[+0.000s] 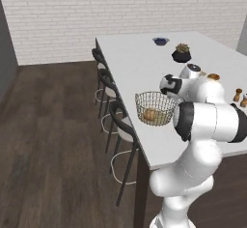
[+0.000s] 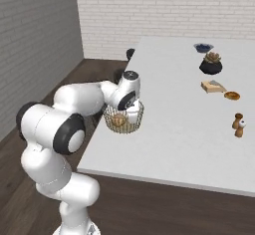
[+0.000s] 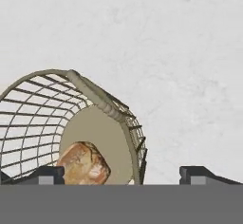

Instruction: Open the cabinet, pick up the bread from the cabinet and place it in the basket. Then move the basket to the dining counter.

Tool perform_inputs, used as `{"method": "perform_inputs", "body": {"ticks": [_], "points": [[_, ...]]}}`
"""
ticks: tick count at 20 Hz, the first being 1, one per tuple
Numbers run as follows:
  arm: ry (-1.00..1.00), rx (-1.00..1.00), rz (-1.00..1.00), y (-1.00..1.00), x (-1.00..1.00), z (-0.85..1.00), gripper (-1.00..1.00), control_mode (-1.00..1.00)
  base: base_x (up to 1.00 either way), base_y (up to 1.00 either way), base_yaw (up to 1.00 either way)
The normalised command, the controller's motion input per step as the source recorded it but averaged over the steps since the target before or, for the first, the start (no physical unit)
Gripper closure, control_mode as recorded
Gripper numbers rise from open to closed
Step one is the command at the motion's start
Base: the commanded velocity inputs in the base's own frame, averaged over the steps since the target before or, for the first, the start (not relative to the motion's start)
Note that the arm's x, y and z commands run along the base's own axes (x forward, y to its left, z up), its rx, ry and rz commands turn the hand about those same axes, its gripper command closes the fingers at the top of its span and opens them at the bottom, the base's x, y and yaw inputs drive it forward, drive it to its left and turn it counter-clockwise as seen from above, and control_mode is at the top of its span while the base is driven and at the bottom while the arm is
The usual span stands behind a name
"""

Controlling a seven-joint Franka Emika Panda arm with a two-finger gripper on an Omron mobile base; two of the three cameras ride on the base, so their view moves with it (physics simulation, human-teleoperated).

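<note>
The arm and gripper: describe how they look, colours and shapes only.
The arm is built of glossy white, rounded segments joined by dark, nearly black joint bands and round end caps. No cables or markings can be made out. The wrist ends in a white-and-black cylindrical section with a grey disc on top. The gripper has two small dark fingertips, blocky and flat-topped, with paler grey faces.

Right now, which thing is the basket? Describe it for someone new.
On the white dining counter, look near the stool-side edge, by the arm's claw. The basket is the round tan wire-mesh bowl, the only one holding bread.
</note>
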Motion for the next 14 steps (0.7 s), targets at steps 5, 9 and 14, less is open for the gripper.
{"method": "perform_inputs", "body": {"ticks": [5, 9, 14], "points": [[0.00, -0.25, -0.02, 0.63, -0.89, 0.70, -1.00, -1.00, 0.00, 0.00, 0.00], [0.00, -0.04, -0.03, 0.22, -0.94, 0.83, -1.00, -1.00, 0.00, 0.00, 0.00], [-0.03, 0.00, -0.01, 0.00, -1.00, 0.90, -1.00, -1.00, 0.00, 0.00, 0.00]]}}
